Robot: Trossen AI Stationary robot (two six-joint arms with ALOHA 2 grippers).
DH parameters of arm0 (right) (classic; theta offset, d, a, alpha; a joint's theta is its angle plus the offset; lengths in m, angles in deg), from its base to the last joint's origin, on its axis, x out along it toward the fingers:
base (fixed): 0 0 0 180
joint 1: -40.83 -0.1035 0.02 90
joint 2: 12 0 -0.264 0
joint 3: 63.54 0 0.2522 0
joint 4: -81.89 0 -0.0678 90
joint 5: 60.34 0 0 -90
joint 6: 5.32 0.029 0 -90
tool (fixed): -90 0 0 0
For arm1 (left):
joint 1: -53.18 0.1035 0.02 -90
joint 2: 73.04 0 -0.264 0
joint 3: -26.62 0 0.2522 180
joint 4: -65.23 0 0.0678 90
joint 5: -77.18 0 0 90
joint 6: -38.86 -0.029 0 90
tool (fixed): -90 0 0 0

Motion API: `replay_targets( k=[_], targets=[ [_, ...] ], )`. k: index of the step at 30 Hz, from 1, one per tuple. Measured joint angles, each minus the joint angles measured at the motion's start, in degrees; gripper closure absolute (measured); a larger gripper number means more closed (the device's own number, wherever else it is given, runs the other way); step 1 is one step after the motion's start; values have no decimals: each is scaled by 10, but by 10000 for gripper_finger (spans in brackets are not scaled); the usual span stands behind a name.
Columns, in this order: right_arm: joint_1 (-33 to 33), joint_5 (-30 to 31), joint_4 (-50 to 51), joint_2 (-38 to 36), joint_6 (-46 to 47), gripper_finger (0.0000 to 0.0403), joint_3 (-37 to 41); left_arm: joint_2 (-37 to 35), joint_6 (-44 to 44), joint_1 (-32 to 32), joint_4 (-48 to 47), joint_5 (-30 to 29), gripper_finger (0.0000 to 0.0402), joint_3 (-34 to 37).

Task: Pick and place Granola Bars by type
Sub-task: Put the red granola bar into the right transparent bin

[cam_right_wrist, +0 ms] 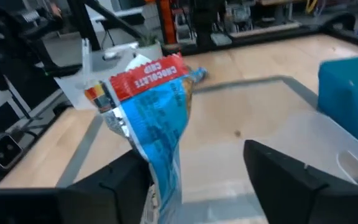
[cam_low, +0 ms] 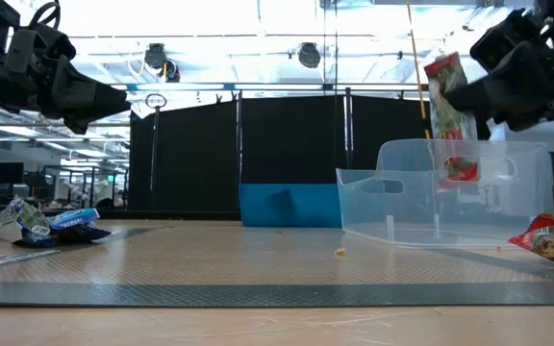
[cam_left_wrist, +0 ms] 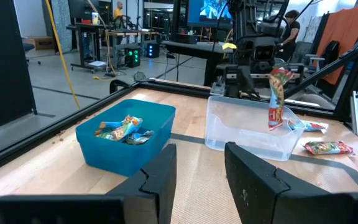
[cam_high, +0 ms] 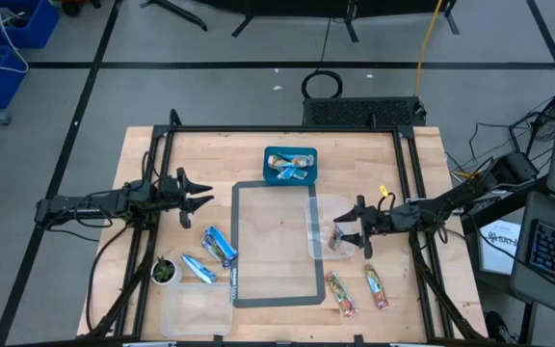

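Observation:
A red-ended granola bar (cam_low: 447,115) stands upright in the air over the clear bin (cam_low: 508,192), its lower end below the bin's rim. My right gripper (cam_high: 359,229) is beside it with its fingers wide apart. In the right wrist view the bar (cam_right_wrist: 157,118) is close to one finger. My left gripper (cam_high: 200,193) hovers open above the table's left half and holds nothing. Two blue bars (cam_high: 218,246) lie flat on the table. Two red bars (cam_high: 340,292) lie near the right front corner. More blue bars fill the blue bin (cam_high: 290,166). My right gripper is open, with the red-ended bar's upper half close against the inner side of one finger (cam_right_wrist: 126,180). I cannot tell whether they touch. The bar is upright and clear of the bin's floor.
A grey rectangular outline (cam_high: 241,241) marks the table's middle. A small green-topped pot (cam_high: 165,272) stands near the left front, with a second clear bin (cam_high: 196,310) in front of it. A black frame (cam_high: 162,154) runs along the table's edges.

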Motion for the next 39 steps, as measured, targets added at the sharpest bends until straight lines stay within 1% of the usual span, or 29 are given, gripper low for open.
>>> replay_targets(
  k=[2,5,9,12,17,21,27,32,34,37,39],
  targets=[
    [0,13,8,1,12,141,0,0,0,0,0,0,263,0],
    [5,15,11,5,33,117,0,0,0,0,0,0,263,0],
    [21,29,27,5,76,102,0,0,0,0,0,0,263,0],
    [30,28,39,5,92,101,-1,0,0,0,0,0,263,0],
    [29,27,43,5,93,102,-28,0,0,0,0,0,263,0],
    [29,25,42,5,89,110,-40,0,0,0,0,0,263,0],
    [29,-19,42,5,111,122,-40,0,0,0,0,0,263,0],
    [29,-23,25,5,122,124,-40,0,0,0,0,0,263,0],
    [29,-61,0,5,139,124,-40,0,0,0,0,0,263,0],
    [13,-177,-53,5,185,124,-40,0,0,0,0,0,263,0],
    [-14,-234,-92,5,216,124,-40,0,0,0,0,0,263,0]
  ],
)
